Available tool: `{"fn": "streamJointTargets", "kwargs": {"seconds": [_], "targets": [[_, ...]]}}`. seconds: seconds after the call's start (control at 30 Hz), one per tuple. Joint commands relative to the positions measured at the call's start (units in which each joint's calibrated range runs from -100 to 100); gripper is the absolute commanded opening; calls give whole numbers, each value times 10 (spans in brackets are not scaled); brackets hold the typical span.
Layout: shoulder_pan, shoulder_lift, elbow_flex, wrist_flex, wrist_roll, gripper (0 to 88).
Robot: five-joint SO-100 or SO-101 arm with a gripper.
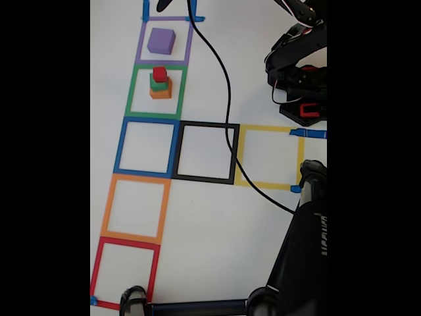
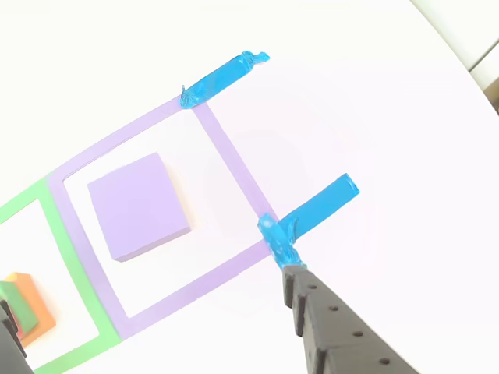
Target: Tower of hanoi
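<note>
Fixed view red cube (image 1: 160,73) atop stack, other view end effector (image 2: 156,327) spread, purple cube (image 2: 139,206) alone

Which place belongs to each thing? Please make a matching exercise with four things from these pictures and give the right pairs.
Things:
1. purple cube
2. orange cube
3. red cube
4. black cable

Places:
A. on top of the stack
B. alone inside the purple tape square
C. across the black tape square
D. at the bottom of the stack, in the green tape square

Pairs: 1-B, 2-D, 3-A, 4-C
</note>
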Motion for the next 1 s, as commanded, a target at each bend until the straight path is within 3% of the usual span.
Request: {"fn": "streamJointTargets", "kwargs": {"seconds": [0.0,0.5,0.97], "targets": [[7,-26,118,-182,0,457],[5,59,351,-595,0,465],[-39,312,368,-921,0,449]]}}
